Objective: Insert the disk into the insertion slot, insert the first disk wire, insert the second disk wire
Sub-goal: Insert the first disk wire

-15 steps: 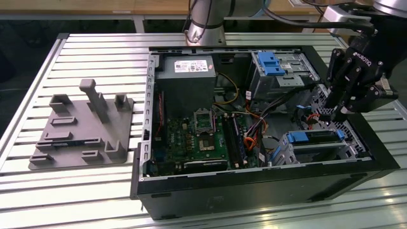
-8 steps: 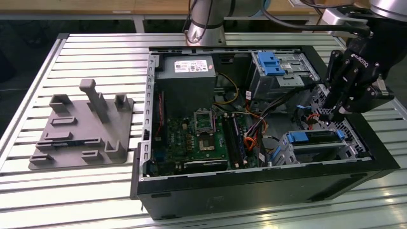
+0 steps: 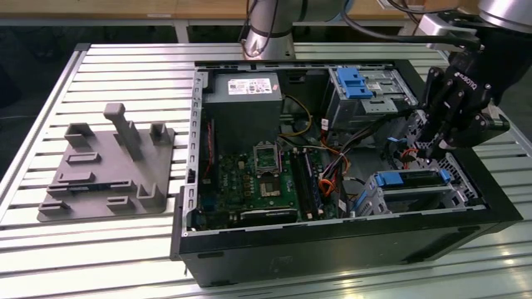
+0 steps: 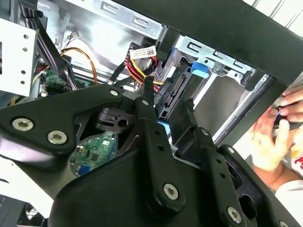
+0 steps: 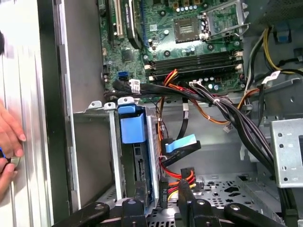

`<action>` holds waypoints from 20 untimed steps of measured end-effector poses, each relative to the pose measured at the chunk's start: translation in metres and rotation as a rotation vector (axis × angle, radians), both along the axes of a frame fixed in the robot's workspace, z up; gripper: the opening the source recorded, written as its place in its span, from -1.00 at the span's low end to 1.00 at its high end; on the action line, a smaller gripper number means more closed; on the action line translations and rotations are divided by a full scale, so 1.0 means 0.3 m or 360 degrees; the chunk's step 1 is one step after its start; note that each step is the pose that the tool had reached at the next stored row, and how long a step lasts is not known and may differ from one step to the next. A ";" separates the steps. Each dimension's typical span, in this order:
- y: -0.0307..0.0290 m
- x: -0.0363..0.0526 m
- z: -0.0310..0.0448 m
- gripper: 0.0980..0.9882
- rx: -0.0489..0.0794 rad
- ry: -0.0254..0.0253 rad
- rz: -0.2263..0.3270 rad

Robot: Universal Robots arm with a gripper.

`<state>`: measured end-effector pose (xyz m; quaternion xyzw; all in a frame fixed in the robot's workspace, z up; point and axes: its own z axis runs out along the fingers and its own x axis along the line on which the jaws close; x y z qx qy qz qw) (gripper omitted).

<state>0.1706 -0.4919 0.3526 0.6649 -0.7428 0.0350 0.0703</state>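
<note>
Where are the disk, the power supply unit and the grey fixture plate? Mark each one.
the disk (image 3: 413,179): exterior view, its exposed edge between the blue carrier ends.
the power supply unit (image 3: 243,118): exterior view, its grey panel below the label.
the grey fixture plate (image 3: 99,172): exterior view, its flat base.

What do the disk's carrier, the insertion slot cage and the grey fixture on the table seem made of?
The disk's carrier: bright, even blue with a smooth face, likely moulded plastic. The insertion slot cage: bare silver perforated sheet, probably steel. The grey fixture: matte uniform grey, blocky posts, likely plastic, perhaps printed.
</note>
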 end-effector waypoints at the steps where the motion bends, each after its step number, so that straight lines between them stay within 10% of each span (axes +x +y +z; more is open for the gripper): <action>1: 0.000 0.000 -0.001 -0.30 0.0000 0.00000 0.0022; 20: 0.000 0.010 -0.013 -0.30 0.0000 0.00000 -0.0005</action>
